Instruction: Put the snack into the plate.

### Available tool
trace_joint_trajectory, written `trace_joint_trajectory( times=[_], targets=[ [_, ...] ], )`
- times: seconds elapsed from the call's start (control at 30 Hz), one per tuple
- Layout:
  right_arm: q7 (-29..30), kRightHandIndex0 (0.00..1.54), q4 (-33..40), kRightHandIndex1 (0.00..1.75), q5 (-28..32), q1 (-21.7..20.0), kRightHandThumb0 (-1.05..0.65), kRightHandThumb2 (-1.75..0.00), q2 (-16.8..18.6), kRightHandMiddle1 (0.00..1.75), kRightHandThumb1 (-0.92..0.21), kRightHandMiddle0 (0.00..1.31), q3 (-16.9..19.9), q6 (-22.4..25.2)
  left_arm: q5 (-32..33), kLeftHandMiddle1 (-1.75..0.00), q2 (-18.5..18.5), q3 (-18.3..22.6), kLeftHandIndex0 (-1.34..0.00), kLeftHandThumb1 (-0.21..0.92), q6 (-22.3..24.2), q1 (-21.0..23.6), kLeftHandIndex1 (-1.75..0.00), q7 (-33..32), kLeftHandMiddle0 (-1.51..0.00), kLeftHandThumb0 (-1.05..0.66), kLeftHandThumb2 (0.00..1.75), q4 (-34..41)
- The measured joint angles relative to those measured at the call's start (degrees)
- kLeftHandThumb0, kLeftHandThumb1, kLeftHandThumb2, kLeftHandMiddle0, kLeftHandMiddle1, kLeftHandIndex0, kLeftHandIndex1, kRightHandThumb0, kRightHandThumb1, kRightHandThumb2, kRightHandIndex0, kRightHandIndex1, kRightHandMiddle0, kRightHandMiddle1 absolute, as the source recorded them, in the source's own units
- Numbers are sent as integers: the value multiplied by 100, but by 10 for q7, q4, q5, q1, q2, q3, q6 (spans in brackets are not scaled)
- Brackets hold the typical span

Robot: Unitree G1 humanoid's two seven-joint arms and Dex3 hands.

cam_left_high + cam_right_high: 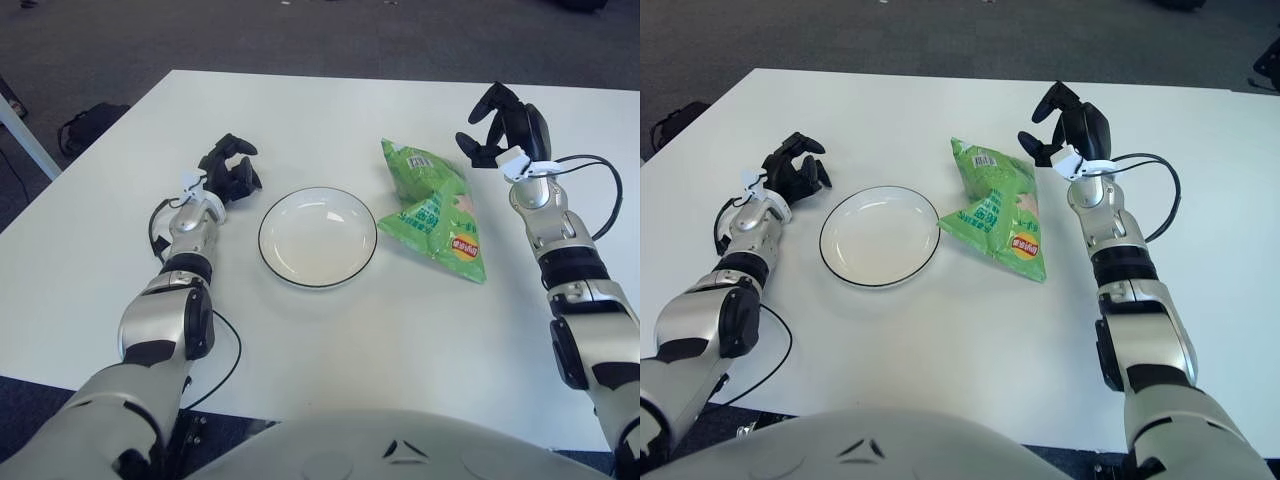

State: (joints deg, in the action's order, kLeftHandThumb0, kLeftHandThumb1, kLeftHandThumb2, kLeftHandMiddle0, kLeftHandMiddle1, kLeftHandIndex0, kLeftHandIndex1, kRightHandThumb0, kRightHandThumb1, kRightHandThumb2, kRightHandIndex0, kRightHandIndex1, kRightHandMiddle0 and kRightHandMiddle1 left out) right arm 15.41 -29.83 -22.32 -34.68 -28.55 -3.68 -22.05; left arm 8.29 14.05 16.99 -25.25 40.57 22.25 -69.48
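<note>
- The right hand (503, 127) is raised, fingers spread and holding nothing.
- The snack (434, 207) (a green bag) lies below and left of those fingers, beside the plate (318, 237).
- The left hand (231, 169) shows left of the plate, fingers loosely curled and holding nothing.

White table (330, 350) — plate (318, 237), snack bag (432, 207)

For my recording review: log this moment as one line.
right hand: open, beside green chip bag | left hand: idle left of plate | plate: empty
</note>
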Motion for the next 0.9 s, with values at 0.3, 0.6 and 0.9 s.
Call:
trace_joint_trajectory(
  times=[0.3,0.6,0.9],
  targets=[
    [-34,45,90,151,-77,30,-1,-81,-41,175,-67,23,-11,15,4,-175,-2,0,-49,47,-5,-5,-175,6,-92,-43,112,7],
    [-51,28,111,157,-152,30,-1,-51,-93,173,-90,13,-29,23,10,-175,-2,1,-49,47,-5,-9,-175,16,-92,-43,113,12],
    [-86,12,129,97,-175,30,-49,-77,-136,123,-72,2,-47,-26,10,-175,-2,-1,-50,46,-4,-11,-175,16,-91,-43,113,17]
  ],
)
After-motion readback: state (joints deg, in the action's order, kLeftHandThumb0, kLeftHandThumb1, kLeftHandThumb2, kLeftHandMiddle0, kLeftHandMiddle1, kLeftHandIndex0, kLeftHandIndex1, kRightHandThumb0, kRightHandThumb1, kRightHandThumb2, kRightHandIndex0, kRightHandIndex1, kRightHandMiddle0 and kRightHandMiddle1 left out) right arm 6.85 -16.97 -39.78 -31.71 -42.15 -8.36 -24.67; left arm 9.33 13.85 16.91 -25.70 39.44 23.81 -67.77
